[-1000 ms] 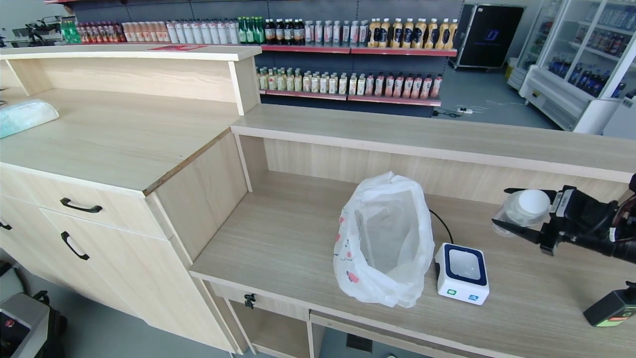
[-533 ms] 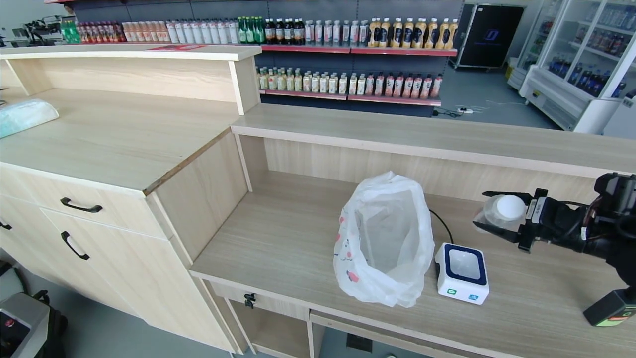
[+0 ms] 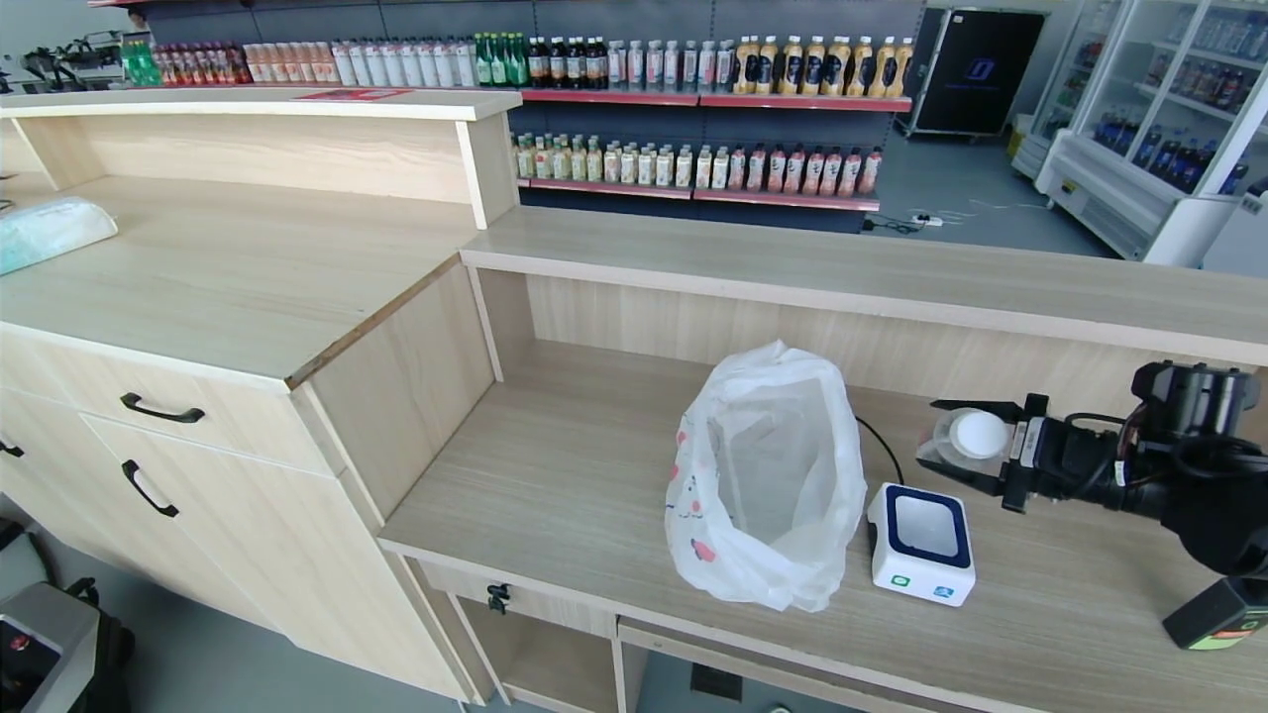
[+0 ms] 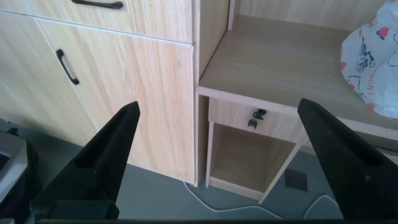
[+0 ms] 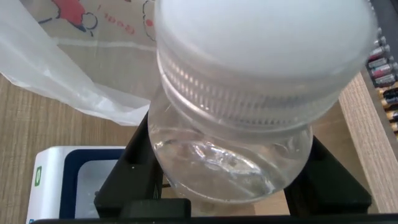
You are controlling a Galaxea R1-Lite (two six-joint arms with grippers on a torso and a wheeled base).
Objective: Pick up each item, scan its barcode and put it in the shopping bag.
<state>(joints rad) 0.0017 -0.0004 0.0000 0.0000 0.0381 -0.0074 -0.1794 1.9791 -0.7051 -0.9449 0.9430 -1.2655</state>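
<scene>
Jar, head view: a clear jar [image 3: 963, 442] with a white lid [image 3: 979, 434] is held at the right side of the worktop [image 3: 555, 475], just beyond the scanner [image 3: 921, 543] and near the shopping bag [image 3: 768, 475].
Right jaws, head view: the two black fingers pinch the jar from either side, the lid turned up toward the camera.
Shopping bag, head view: white plastic with red and pink prints, standing with its mouth open, just beside the scanner on its left.
Scanner, head view: a small white box with a dark-framed window, resting flat on the worktop; a black cable runs off behind it.
Surroundings, head view: a dark box [image 3: 1220, 614] sits at the worktop's near right edge; shelves of bottles [image 3: 693, 163] line the room behind.
Left jaws, left wrist view: spread wide with nothing between them, held above worktop height, facing the cabinet door [image 4: 112, 93].
Shopping bag, left wrist view: its printed side [image 4: 373, 56] shows up on the worktop [image 4: 280, 68], well apart from the left jaws.
Jar, right wrist view: the jar [image 5: 230, 149] and its lid [image 5: 261, 37] sit close to the lens, gripped by the right jaws.
Scanner, right wrist view: it [image 5: 68, 180] lies beneath the jar, with the shopping bag [image 5: 81, 56] beside it.
</scene>
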